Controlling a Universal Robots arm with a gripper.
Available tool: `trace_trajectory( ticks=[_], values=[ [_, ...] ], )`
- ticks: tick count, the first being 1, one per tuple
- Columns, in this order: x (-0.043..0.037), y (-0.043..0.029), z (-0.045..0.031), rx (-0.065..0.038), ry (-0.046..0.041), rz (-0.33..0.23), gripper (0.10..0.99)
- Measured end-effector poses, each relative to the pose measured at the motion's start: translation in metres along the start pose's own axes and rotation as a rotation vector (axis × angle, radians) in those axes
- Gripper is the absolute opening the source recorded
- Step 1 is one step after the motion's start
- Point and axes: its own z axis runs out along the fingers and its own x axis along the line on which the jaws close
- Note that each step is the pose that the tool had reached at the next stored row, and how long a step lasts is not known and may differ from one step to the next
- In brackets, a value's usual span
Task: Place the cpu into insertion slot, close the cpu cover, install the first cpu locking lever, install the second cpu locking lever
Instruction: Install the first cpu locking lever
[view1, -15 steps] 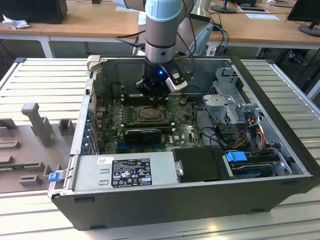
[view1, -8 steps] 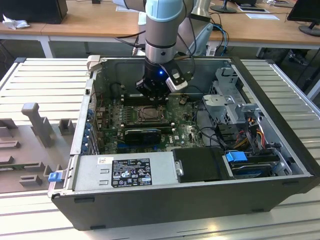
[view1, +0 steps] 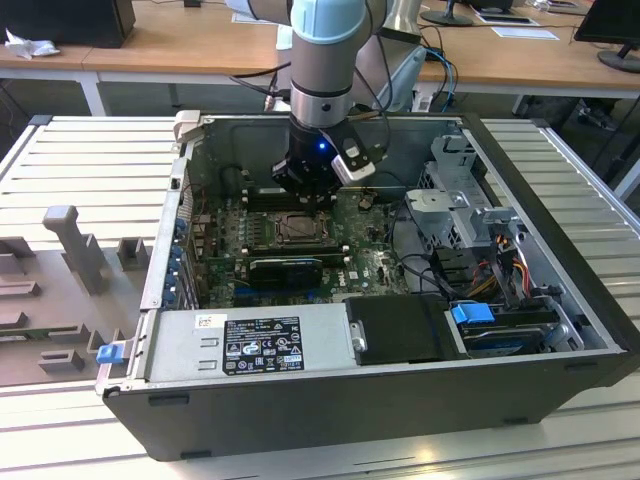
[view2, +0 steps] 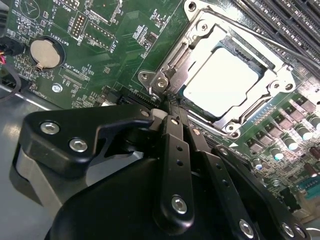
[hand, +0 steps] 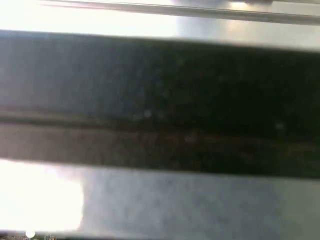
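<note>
Gripper (view2: 172, 107) sits low inside the open PC case (view1: 560, 380), fingers (view2: 175, 150) pressed together with nothing between them, tips right at the near corner of the insertion slot (view2: 165, 82). The cpu (view2: 222, 82) is already seated in the slot just ahead of the tips: flat square, matte silver-grey lid, light and rigid, but best handled by its edges (the contacts underneath are probably fragile). The cpu cover (view2: 280, 82) looks folded down around it, a thin shiny stamped-steel frame with a square window; stiff, springy, slick. A thin wire locking lever (view2: 260, 35) runs along the far side of the frame; whether it is latched I can't tell from this angle. Green motherboard (view2: 100, 55) around, coin cell (view2: 44, 53) off to the side of the tool.
</note>
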Motion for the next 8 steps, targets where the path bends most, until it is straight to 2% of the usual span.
trace_trajectory(
  ticks=[2, 5, 8],
  values=[
    [0.0, -0.0001, 0.0006, -0.002, -0.0004, 0.0, 0.106],
    [-0.0001, 0.0002, 0.0007, -0.016, -0.0018, 0.0, 0.106],
    [-0.0003, 0.0007, -0.0059, -0.016, -0.0024, 0.0, 0.106]
  ],
)
